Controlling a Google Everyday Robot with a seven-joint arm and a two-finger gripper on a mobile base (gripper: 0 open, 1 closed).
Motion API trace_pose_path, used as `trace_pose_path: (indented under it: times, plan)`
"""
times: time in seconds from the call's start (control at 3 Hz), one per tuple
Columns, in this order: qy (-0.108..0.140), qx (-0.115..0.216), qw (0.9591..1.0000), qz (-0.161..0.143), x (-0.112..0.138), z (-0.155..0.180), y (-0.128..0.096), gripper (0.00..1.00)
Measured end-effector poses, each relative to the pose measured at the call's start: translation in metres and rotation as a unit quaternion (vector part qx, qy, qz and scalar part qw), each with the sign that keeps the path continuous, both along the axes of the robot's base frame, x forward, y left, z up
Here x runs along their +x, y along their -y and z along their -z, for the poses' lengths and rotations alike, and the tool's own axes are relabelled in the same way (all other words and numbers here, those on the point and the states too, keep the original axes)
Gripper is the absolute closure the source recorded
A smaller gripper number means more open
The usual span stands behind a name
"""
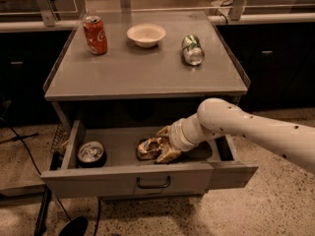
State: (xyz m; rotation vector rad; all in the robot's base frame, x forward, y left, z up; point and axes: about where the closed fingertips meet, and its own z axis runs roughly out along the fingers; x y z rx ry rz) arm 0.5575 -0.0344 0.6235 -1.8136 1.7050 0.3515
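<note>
My white arm reaches from the right into the open drawer under the grey table. The gripper sits low in the drawer's middle, its fingers around a crumpled brown and gold chip bag that lies on the drawer floor. To the left of the bag a dark can stands upright in the drawer, its silver top facing up.
On the tabletop a red soda can stands at the back left, a white bowl at the back middle, and a green can lies on its side at the right. Cables trail on the floor at the left.
</note>
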Motion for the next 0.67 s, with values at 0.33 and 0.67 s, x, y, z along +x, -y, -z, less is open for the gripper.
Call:
trace_pose_path:
  times: [0.33,0.67]
  plan:
    - [0.0,0.0,1.0,0.0,0.0,0.0001,-0.0001,0.0]
    - [0.0,0.0,1.0,0.0,0.0,0.0001,-0.0001,0.0]
